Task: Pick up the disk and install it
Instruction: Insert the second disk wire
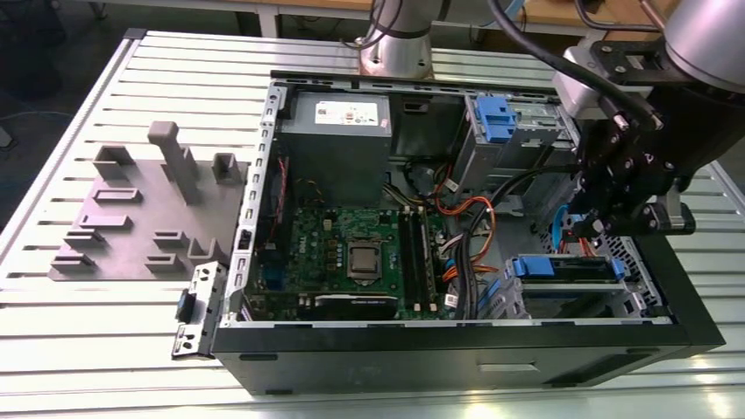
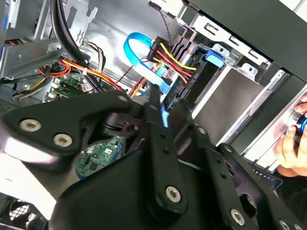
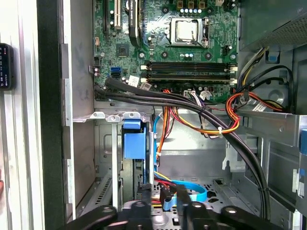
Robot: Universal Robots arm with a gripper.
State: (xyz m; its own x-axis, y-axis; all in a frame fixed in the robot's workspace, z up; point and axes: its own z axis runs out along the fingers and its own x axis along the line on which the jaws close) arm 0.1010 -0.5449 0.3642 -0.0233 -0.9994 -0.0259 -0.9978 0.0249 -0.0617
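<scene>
Inside the open computer case [image 1: 466, 345], at the lower drive bay [image 1: 567, 292] in the corner opposite the grey power supply [image 1: 338, 122], sits the disk [image 1: 567, 268]: its blue rail faces upward, the metal body dropped into the bay's cage. In the second wrist view the disk [image 2: 192, 103] stands edge-on with red, yellow and black power leads [image 2: 173, 60] and a blue data ribbon [image 2: 139, 60] meeting its end. The gripper [image 1: 599, 223] hangs directly over the bay, its fingers [image 2: 160, 122] narrowed to a slim gap at the disk's cabled end; whether they pinch the blue ribbon or merely flank it cannot be told. As a judgement, the disk is dense, rigid and smooth-skinned, sensitive to knocks; the plastic rails offer the safest purchase, the label face and connector edge the poorest. A person's hand [image 2: 290, 141] rests outside the case wall, beside the bay. The motherboard [image 3: 165, 36] lies well apart from the bay, toward the power supply.
</scene>
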